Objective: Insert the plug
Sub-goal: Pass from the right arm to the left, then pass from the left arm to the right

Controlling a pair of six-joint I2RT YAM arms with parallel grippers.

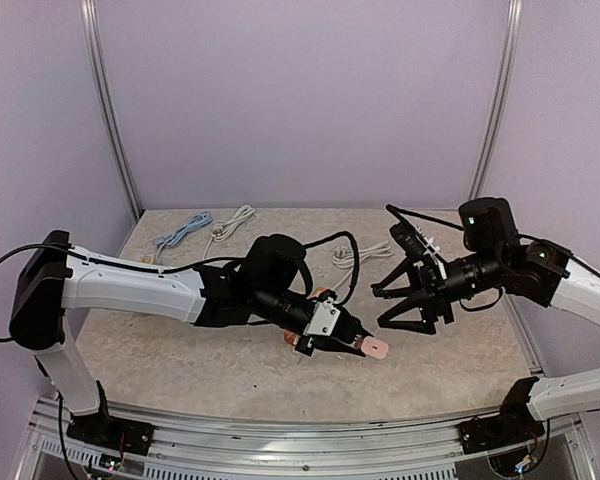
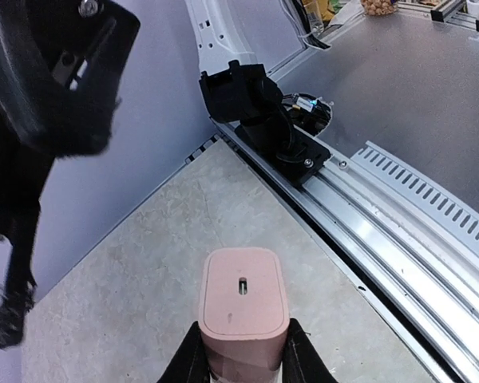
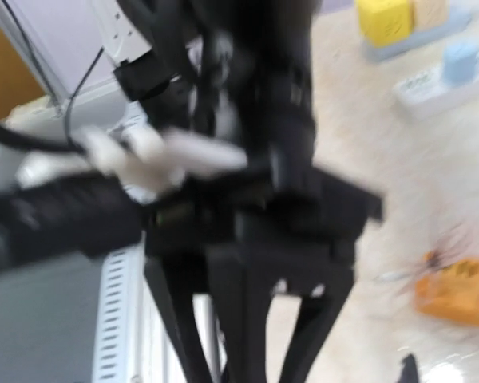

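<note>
- The pink adapter (image 2: 243, 299) is a rounded block with one small slot in its end face, held above the worktop (image 1: 180, 350) near the front edge.
- The left gripper (image 2: 244, 356) clamps its sides.
- The right gripper (image 1: 385, 308) is spread wide near it, not touching.

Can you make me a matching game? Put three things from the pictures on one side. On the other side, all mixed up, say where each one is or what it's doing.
Things:
1. pink block
2. blue cable
3. right tool

Clues:
A. wide open
B. pinched in the left tool
C. lying at the back left of the table

Pairs: 1-B, 2-C, 3-A
</note>
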